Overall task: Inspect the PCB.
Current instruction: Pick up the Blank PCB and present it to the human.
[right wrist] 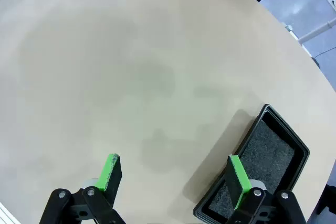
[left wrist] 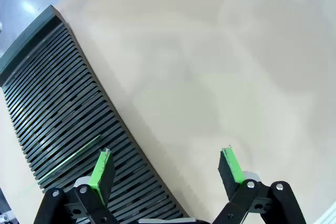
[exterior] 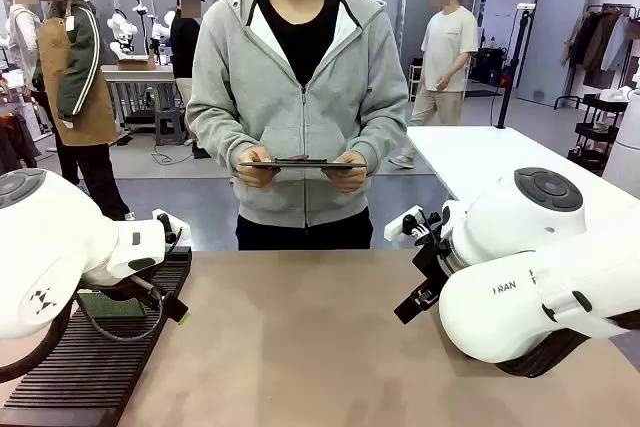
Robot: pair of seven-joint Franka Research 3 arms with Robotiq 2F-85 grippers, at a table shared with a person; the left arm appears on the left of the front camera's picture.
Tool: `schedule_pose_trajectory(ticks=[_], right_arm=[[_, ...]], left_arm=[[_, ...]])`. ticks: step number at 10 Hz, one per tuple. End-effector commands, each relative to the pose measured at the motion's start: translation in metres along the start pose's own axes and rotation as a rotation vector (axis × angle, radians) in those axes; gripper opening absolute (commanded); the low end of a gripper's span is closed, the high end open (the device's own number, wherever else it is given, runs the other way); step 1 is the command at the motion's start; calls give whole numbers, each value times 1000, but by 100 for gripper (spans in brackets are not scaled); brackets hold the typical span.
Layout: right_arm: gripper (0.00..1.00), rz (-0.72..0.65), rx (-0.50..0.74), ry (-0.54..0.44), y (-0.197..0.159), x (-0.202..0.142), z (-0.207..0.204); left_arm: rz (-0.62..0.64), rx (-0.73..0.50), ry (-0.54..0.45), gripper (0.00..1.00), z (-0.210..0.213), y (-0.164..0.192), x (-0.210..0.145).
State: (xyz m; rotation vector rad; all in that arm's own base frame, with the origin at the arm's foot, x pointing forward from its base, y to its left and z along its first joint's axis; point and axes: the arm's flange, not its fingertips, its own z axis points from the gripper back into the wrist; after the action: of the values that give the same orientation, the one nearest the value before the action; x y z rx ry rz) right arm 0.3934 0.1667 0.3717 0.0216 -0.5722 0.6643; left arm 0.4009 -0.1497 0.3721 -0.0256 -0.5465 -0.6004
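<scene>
Okay, the PCB (exterior: 110,304) sits in the slotted rack (exterior: 60,367) by our left gripper (left wrist: 165,163); that and the right gripper (right wrist: 173,169) gape wide, empty. We reckon it's light, stiff, fragile: pinch the edges.

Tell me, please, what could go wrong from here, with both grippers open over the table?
1. The PCB sits in the slotted rack and shows to the left wrist camera as just a thin green line. The open left gripper straddles the rack's border, so a descent could strike the ribs or miss the board.
2. The open right gripper has one finger over the black tray; lowering here might clip its wall.
</scene>
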Motion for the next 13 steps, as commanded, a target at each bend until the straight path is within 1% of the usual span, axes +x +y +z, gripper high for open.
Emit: schedule_pose_trajectory(ticks=[1, 13], right_arm=[[100, 0, 0, 0, 0, 0, 0], [100, 0, 0, 0, 0, 0, 0]], left_arm=[[-1, 0, 0, 100, 0, -1, 0], [-1, 0, 0, 100, 0, -1, 0]])
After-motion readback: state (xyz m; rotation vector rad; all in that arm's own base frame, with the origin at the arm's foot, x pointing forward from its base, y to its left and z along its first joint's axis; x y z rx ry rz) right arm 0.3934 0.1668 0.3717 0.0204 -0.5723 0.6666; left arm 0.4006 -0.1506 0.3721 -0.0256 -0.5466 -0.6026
